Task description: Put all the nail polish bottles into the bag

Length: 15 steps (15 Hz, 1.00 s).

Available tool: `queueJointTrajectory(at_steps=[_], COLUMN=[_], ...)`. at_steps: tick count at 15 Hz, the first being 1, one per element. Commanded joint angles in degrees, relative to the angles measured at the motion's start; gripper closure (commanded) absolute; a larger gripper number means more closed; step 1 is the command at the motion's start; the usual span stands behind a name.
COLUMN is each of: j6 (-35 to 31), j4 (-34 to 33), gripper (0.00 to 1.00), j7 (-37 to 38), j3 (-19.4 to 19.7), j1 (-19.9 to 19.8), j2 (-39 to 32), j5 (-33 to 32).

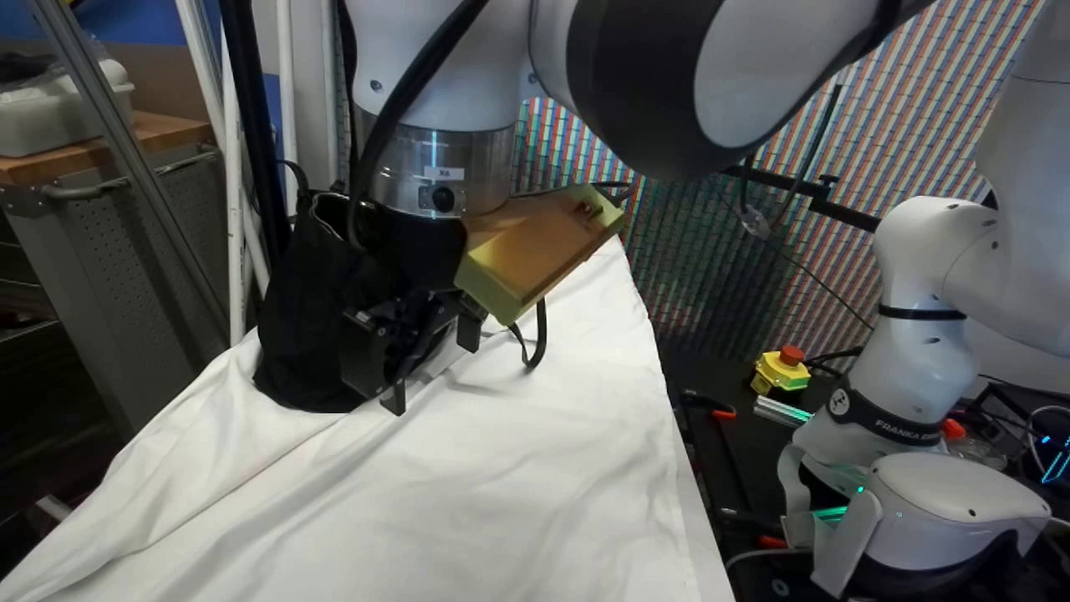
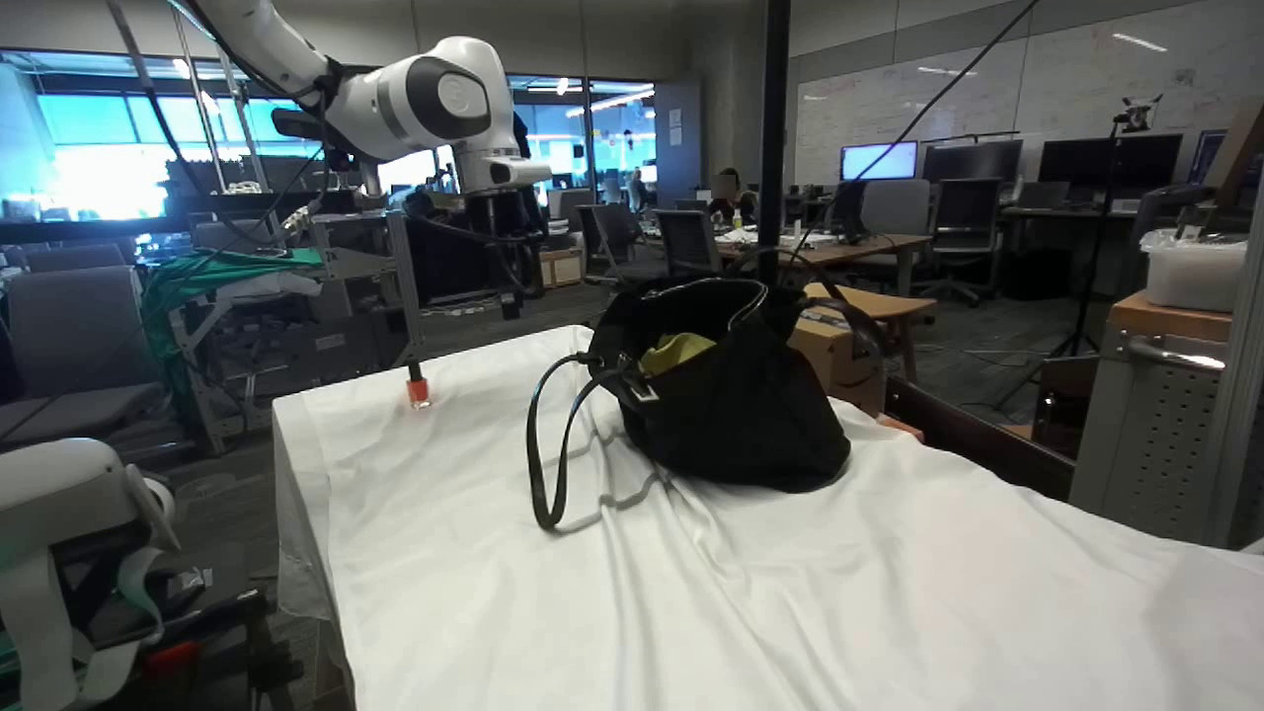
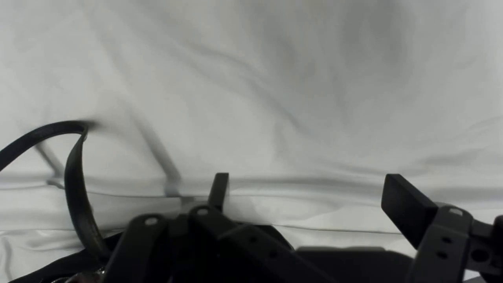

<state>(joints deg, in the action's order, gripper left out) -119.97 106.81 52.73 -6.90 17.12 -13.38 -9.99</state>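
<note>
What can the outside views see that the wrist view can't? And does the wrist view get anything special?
Only outside: in an exterior view, the orange-red bottle, upright on the cloth, and a lit screen; in an exterior view, a red button.
Only the wrist view: a close look down between the open fingers of the gripper, with cloth below.
Shared: cloth, gripper, bag (just its edge in the wrist view) and a handle loop.

Windows [image 2: 99,168] glare blue-white above a dim floor [image 2: 452,338] in an exterior view; in your wrist view, the cloth [image 3: 235,129] looks grey, blurred shadows [image 3: 155,151] lie near the bag handle [image 3: 74,181], and your gripper [image 3: 306,182] reads nearly black.
</note>
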Motion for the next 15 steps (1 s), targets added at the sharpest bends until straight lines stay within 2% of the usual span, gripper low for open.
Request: queueJointTrajectory(at_steps=[1,15], j6=[-2.1,-4.7], j4=[2.0,4.5], gripper=[0.0,0.0], j7=[1.5,-0.1], j3=[-1.0,-4.1], j1=[0.7,3.8], j2=[0.8,-1.8], j5=[-0.8,-0.1])
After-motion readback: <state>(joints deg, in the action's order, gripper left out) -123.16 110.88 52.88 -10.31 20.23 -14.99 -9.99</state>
